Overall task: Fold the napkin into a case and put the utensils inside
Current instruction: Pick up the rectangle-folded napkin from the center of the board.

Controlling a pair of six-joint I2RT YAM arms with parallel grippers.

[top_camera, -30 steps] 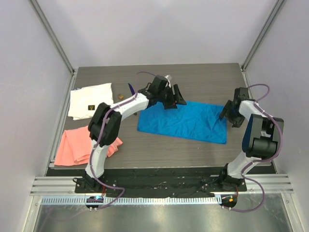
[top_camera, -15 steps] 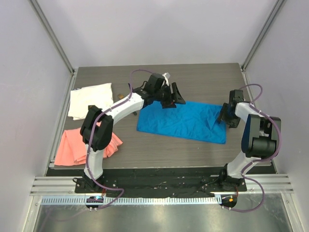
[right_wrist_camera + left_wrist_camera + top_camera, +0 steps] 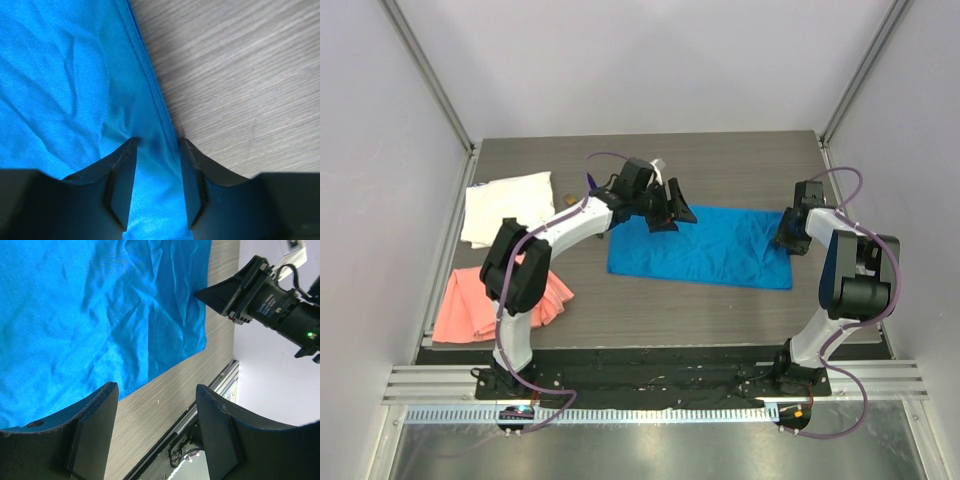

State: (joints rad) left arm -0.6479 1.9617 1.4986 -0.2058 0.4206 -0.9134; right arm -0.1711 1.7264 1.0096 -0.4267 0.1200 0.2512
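The blue napkin (image 3: 700, 247) lies spread flat on the dark table, not folded into a case. My left gripper (image 3: 672, 212) hovers open over its far left edge; in the left wrist view the fingers (image 3: 95, 425) are wide apart above the napkin (image 3: 100, 315) and bare table. My right gripper (image 3: 788, 235) is down on the napkin's right edge. Its jaws (image 3: 156, 142) straddle the hem of the napkin (image 3: 75, 75) with a narrow gap, and the cloth puckers at the left fingertip. A purple utensil (image 3: 588, 181) peeks out behind the left arm.
A white cloth (image 3: 508, 205) lies at the far left of the table, with a salmon-pink cloth (image 3: 480, 300) nearer in front of it. The metal rail (image 3: 650, 355) runs along the table's near edge. The right gripper (image 3: 250, 290) shows in the left wrist view.
My right gripper has come down onto the napkin's right edge and its jaws have narrowed around the hem. The left arm has drawn slightly left, gripper still open.
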